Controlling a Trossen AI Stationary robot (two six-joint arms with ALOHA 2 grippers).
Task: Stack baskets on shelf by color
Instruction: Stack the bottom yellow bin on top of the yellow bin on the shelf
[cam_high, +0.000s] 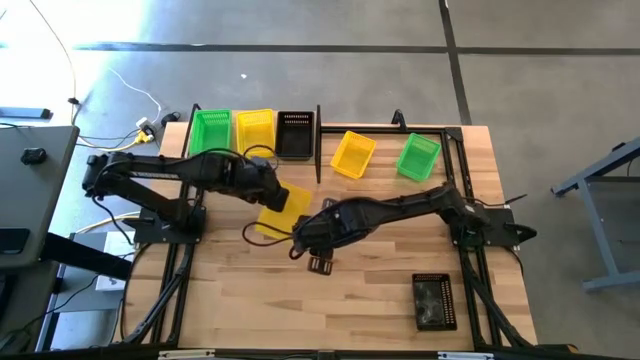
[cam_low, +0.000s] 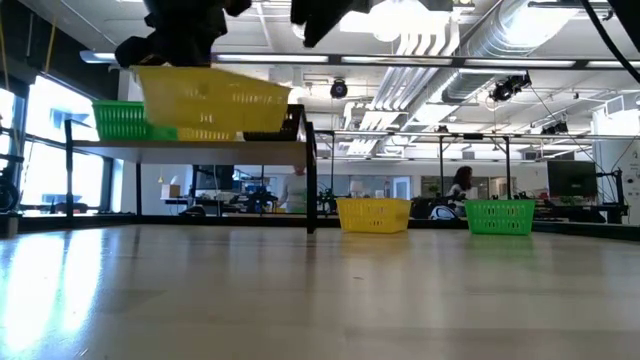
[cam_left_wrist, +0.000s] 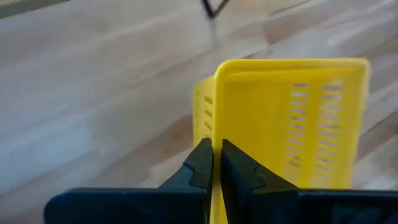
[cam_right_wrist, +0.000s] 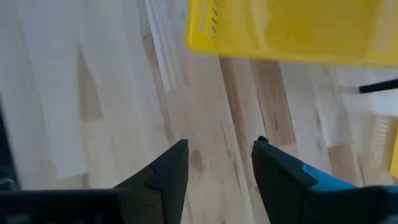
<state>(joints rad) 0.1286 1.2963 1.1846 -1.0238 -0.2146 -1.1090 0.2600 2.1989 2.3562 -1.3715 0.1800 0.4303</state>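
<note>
Three baskets sit on the shelf (cam_high: 318, 140) at the upper left of the overhead view: a green basket (cam_high: 210, 131), a yellow basket (cam_high: 254, 129) and a black basket (cam_high: 294, 133), one per colour.

The left pincer (cam_left_wrist: 213, 163) is clamped on the rim of another yellow basket (cam_high: 281, 215), held above the desk (cam_high: 370, 290) mid-frame. The right pincer (cam_right_wrist: 219, 163) stands apart and empty, just beside it.

A yellow one (cam_high: 353, 153), a green one (cam_high: 418, 157) and a black one (cam_high: 435, 300) still wait on the desk. I judge the job under halfway.
</note>
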